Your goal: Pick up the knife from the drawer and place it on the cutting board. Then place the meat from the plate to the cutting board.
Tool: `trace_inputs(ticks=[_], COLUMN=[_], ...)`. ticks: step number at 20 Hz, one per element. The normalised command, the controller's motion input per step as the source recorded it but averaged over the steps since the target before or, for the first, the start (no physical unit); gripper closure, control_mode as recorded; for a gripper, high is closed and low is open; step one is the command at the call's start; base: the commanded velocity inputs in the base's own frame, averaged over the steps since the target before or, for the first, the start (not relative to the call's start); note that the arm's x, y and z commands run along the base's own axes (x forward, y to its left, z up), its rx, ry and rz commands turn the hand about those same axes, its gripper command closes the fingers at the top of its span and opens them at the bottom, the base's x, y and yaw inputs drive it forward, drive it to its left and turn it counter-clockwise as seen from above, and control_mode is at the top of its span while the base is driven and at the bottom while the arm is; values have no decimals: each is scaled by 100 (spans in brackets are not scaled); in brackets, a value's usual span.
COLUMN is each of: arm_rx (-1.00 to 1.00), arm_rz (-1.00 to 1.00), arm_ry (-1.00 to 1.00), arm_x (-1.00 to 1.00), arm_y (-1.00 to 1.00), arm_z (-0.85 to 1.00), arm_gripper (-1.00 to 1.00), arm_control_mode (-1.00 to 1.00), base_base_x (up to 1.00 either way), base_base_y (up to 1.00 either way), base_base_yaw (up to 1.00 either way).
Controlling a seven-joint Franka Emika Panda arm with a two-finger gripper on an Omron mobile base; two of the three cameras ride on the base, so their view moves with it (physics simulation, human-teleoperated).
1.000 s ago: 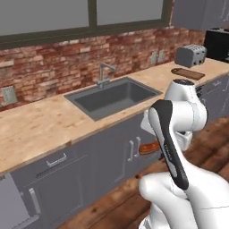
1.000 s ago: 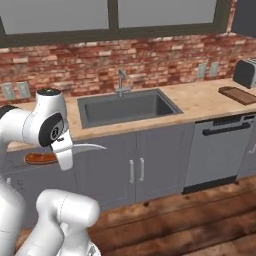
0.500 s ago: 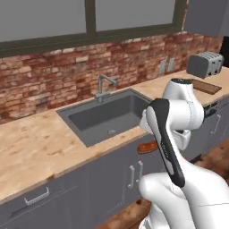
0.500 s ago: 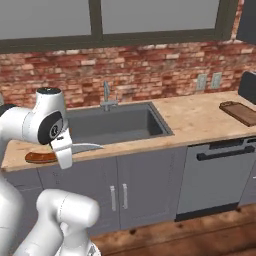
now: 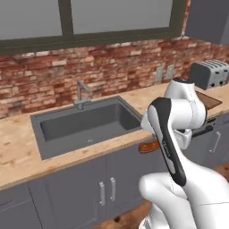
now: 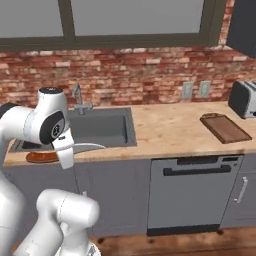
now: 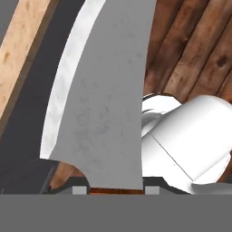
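Note:
My gripper [image 6: 61,150] is shut on the knife, held out level in front of the counter edge beside the sink. Its reddish-brown handle [image 6: 41,157] sticks out to one side and the slim silver blade [image 6: 88,146] to the other. In the left base view the handle [image 5: 148,146] peeks out from behind the arm. The hand view looks along the broad grey blade [image 7: 99,90], gripped at its base by the gripper [image 7: 116,188]. The dark brown cutting board [image 6: 225,127] lies on the counter far to the right, by the toaster, with nothing on it. The drawer, plate and meat are out of view.
A grey sink [image 5: 85,123] with a faucet [image 5: 80,94] is set in the wooden counter [image 6: 170,125]. A toaster [image 6: 245,97] stands at the right end. Below are grey cabinets and a dishwasher [image 6: 192,192]. The floor is wood planks.
The base has driven to the right along the counter, so the whole scene has slid left and the cutting board is nearer. The knife stays in my shut gripper.

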Motion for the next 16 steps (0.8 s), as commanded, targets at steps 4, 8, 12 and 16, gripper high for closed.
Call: trace_inputs(ticks=[4,8,12,16], arm_rx=[0,0,0,0], arm_rz=[0,0,0,0], arm_ry=[0,0,0,0], arm_x=[0,0,0,0], arm_y=[0,0,0,0], arm_z=[0,0,0,0], arm_gripper=[100,100,100,100], arm_control_mode=[100,100,100,100], base_base_x=[0,0,0,0], base_base_y=[-100,-100,-100,-100], base_base_yaw=[33,35,33,17])
